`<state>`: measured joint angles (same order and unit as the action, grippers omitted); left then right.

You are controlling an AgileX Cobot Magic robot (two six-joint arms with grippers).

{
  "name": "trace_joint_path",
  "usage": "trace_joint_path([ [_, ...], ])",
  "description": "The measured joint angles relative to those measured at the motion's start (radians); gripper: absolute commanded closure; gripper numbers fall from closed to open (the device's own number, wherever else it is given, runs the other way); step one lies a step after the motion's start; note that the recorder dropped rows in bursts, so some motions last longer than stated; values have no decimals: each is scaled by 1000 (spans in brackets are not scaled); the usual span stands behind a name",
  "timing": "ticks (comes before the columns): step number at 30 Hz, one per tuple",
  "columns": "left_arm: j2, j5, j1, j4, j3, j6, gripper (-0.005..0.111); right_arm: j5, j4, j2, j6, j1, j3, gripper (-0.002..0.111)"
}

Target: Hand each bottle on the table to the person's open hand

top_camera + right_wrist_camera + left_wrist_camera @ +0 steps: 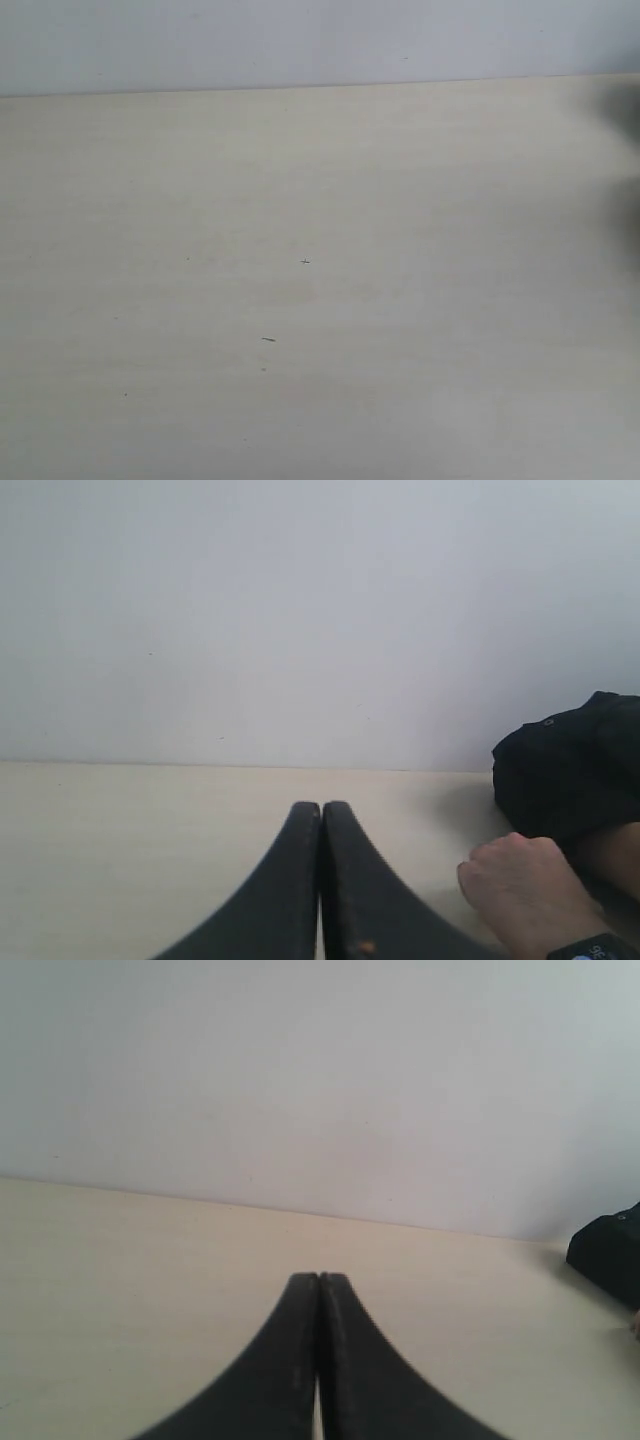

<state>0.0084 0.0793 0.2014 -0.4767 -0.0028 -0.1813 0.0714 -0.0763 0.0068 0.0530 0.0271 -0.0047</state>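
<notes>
No bottles show in any view. The pale cream table (300, 300) lies bare under the exterior camera, and neither gripper shows there. In the left wrist view my left gripper (319, 1278) is shut, its black fingers pressed together over the tabletop with nothing between them. My right gripper (321, 806) is also shut and empty. Beside it, a little apart, the person's hand (520, 890) rests on the table with its fingers curled rather than spread.
A black sleeve (570, 770) bulks behind the hand, and a dark band circles the wrist (590, 948). The left wrist view catches a dark patch of the same cloth (610, 1260) at the table's far side. A plain pale wall (300, 40) rises behind the table's far edge.
</notes>
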Motion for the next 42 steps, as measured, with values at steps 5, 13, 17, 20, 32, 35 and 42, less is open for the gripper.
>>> trace_joint_path([
  [5, 0, 0, 0, 4, 0, -8, 107, 0, 0, 0, 0, 0, 0, 108],
  [13, 0, 0, 0, 13, 0, -19, 107, 0, 0, 0, 0, 0, 0, 108],
  [17, 0, -2, 0, 30, 0, -19, 107, 0, 0, 0, 0, 0, 0, 108],
  [20, 0, -4, 0, 121, 0, 15, 107, 0, 0, 0, 0, 0, 0, 108],
  [32, 0, 0, 0, 694, 0, 458, 107, 0, 0, 0, 0, 0, 0, 108],
  [35, 0, 0, 0, 709, 0, 462, 107, 0, 0, 0, 0, 0, 0, 108],
  [42, 0, 0, 0, 715, 0, 462, 107, 0, 0, 0, 0, 0, 0, 108],
])
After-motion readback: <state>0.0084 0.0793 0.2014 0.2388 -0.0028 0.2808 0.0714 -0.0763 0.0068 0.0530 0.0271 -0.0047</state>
